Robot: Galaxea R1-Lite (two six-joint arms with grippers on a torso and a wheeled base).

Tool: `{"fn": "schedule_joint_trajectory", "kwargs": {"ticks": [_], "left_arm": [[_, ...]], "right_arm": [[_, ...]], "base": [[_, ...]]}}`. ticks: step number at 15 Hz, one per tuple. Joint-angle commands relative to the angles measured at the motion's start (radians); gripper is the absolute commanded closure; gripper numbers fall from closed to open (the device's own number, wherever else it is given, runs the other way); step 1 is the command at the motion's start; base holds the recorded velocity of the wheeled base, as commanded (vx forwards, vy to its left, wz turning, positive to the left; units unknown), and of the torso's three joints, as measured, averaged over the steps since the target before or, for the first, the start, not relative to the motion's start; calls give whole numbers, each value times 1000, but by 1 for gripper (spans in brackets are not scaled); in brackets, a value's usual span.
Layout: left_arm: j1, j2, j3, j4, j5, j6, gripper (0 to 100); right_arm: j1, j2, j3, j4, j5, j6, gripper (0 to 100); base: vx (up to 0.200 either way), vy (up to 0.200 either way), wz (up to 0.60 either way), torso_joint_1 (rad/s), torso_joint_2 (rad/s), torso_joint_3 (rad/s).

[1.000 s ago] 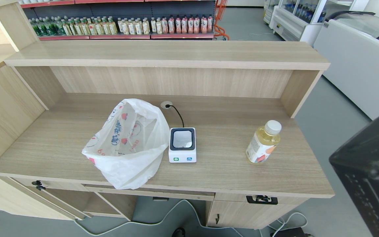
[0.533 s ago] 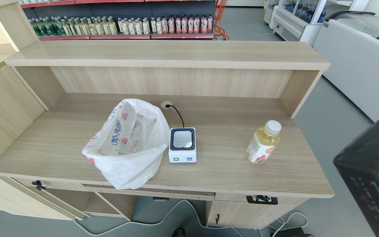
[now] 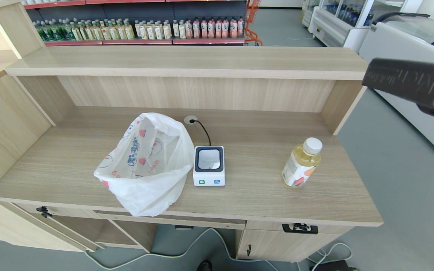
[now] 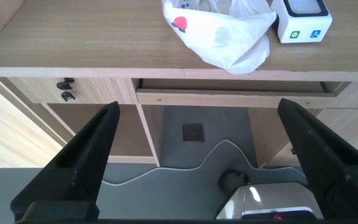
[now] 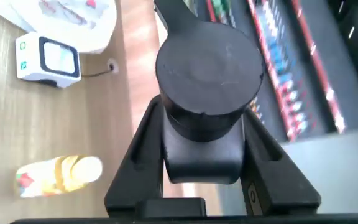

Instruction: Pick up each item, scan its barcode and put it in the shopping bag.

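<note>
Shop shelving (image 3: 138,28) stocked with drinks lines the back and freezers (image 3: 409,52) stand at the right; before them is a wooden counter (image 3: 254,203) with a raised ledge; the right arm (image 3: 409,81) hangs high past the counter's right end; the white bag (image 3: 145,169) sits open left of centre, the scanner (image 3: 209,165) just beside it; the bottle (image 3: 301,162) stands upright, well apart to the right; a cable (image 3: 203,130) runs from the scanner to a hole in the counter. The left wrist view faces the counter's front; the bag bulges over the edge above a drawer (image 4: 229,96) and a black handle (image 4: 65,89); the left gripper (image 4: 197,106) is spread wide below, holding nothing. The right wrist view looks down on bottle, scanner and bag; the right gripper (image 5: 202,134) is partly closed, holding a black object.
</note>
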Motion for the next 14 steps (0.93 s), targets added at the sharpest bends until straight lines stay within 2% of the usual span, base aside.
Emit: {"fn": "schedule_joint_trajectory", "kwargs": {"ticks": [1,3,4,6,7,10,11,12,14], "left_arm": [[0,0,0,0,0,0,0],[0,0,0,0,0,0,0],[0,0,0,0,0,0,0],[0,0,0,0,0,0,0],[0,0,0,0,0,0,0],[0,0,0,0,0,0,0],[0,0,0,0,0,0,0],[0,0,0,0,0,0,0],[0,0,0,0,0,0,0]], "right_arm": [[-118,-19,36,18,-57,190,100],[-116,-33,40,114,-65,503,100],[-116,-35,33,157,-100,676,100],[-73,-23,20,213,-266,1073,100],[-20,-3,25,220,-296,1285,100],[8,5,76,174,-284,1698,100],[25,-10,91,150,-260,1802,100],[26,-16,100,127,-241,1846,100],[34,-9,122,71,-233,1862,100]], "base": [[0,0,0,0,0,0],[0,0,0,0,0,0],[0,0,0,0,0,0],[0,0,0,0,0,0],[0,0,0,0,0,0],[0,0,0,0,0,0],[0,0,0,0,0,0],[0,0,0,0,0,0],[0,0,0,0,0,0]]}}
